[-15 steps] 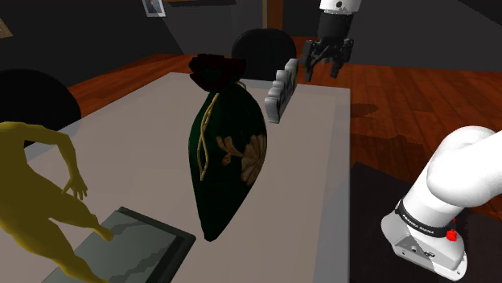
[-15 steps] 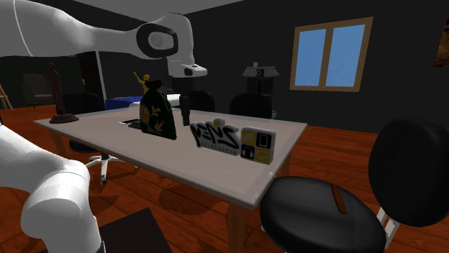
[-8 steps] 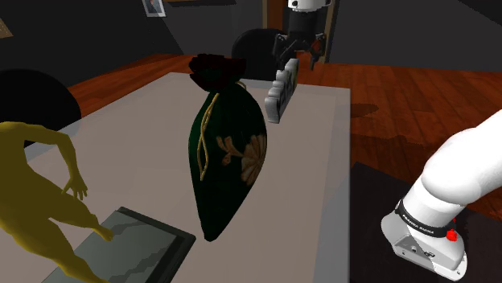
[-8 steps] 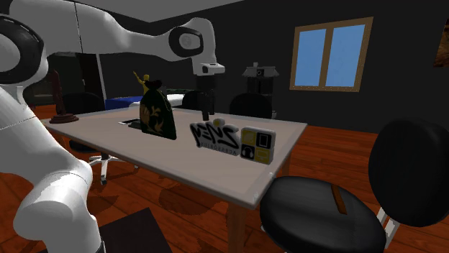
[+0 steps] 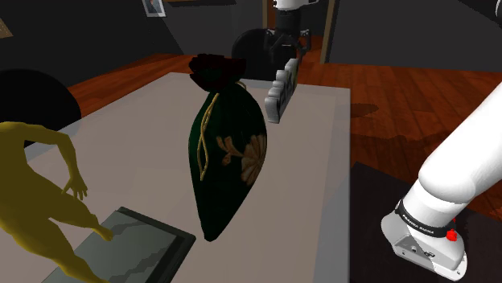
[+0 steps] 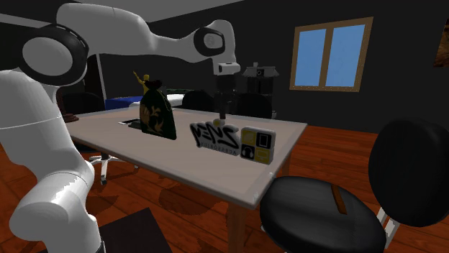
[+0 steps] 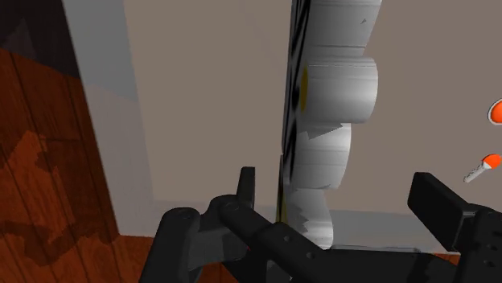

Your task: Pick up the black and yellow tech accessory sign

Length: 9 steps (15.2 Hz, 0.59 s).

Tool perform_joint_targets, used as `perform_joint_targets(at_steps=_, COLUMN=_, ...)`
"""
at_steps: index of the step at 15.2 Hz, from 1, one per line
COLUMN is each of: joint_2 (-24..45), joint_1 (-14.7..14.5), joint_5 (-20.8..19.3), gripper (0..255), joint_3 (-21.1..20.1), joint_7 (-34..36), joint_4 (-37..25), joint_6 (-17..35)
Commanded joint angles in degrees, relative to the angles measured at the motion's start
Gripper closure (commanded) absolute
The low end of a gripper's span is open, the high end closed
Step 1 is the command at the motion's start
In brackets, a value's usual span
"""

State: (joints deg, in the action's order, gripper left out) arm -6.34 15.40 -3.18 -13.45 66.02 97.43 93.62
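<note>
While the gripper (image 7: 338, 181) hangs with fingers (image 7: 247, 189) spread, the sign (image 7: 334, 88) stands edge-on just beneath them; it should descend straight, straddling the thin edge, before closing.

Glossy white arm (image 5: 462, 165), rounded links, dark joint discs (image 6: 209, 41), black lettered band (image 5: 420, 218), small red button (image 5: 452, 235), all-black two-finger gripper (image 7: 338, 193)

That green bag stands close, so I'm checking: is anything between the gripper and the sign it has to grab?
Nothing visible does. The gripper hangs open right above the sign, edge-on below its fingers. The green bag stands apart, beyond the sign's other end.
</note>
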Motion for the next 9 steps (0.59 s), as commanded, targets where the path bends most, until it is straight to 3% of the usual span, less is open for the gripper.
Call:
perform_joint_targets(at_steps=1, joint_2=0.0, joint_1=0.0, joint_5=-0.1, gripper=0, joint_3=0.0, joint_7=0.6, joint_4=1.4, joint_6=1.4)
perform_joint_targets(at_steps=7, joint_2=-0.6, joint_1=0.0, joint_5=0.0, gripper=0, joint_3=0.0, joint_7=0.8, joint_4=5.6, joint_6=5.0)
perform_joint_targets(at_steps=8, joint_2=-0.7, joint_1=0.0, joint_5=0.0, gripper=255, joint_3=0.0, joint_7=0.8, joint_4=5.7, joint_6=5.0)
perform_joint_targets(at_steps=9, joint_2=-0.7, joint_1=0.0, joint_5=0.0, gripper=255, joint_3=0.0, joint_7=0.8, joint_4=5.7, joint_6=5.0)
